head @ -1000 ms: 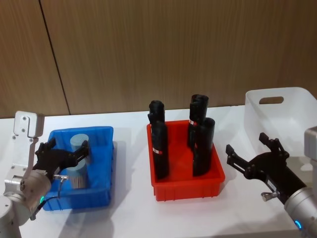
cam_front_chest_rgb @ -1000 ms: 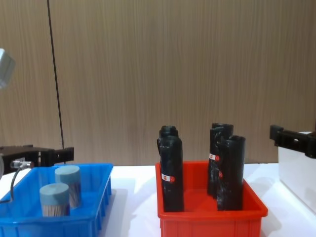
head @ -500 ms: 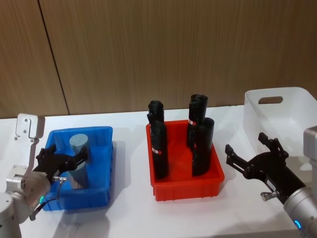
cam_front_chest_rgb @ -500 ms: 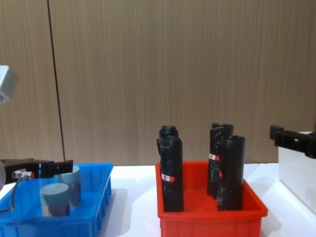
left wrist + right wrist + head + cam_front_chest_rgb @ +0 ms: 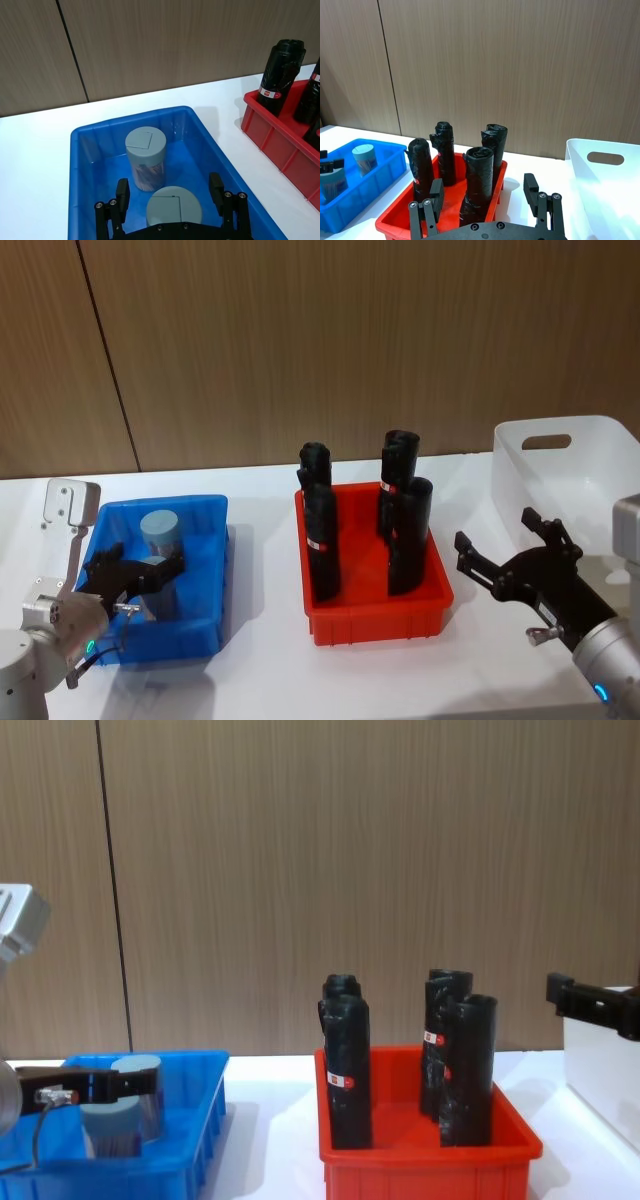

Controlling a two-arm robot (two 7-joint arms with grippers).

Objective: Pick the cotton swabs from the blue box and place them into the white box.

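1. Head view: the grasp is the step in hand. The left pincer (image 5: pixel 147 562) is down inside the blue box (image 5: pixel 212 540), its fingers apart astride the nearer swab tub (image 5: pixel 158 598). The right pincer (image 5: pixel 497 530) hovers spread above the surface, beside the white box (image 5: pixel 600 470).
2. Left wrist view: the nearer swab tub (image 5: pixel 174 206) sits between the fingers (image 5: pixel 122 192), seemingly touching neither. The second swab tub (image 5: pixel 145 152) stands just behind.
3. Right wrist view: the right pincer (image 5: pixel 482 185) is spread and holds nothing, with the red bin (image 5: pixel 395 211) ahead.
4. Chest view: the left pincer (image 5: pixel 130 1082) is level with the tub's top. The next move likely calls for closing, then a straight lift.
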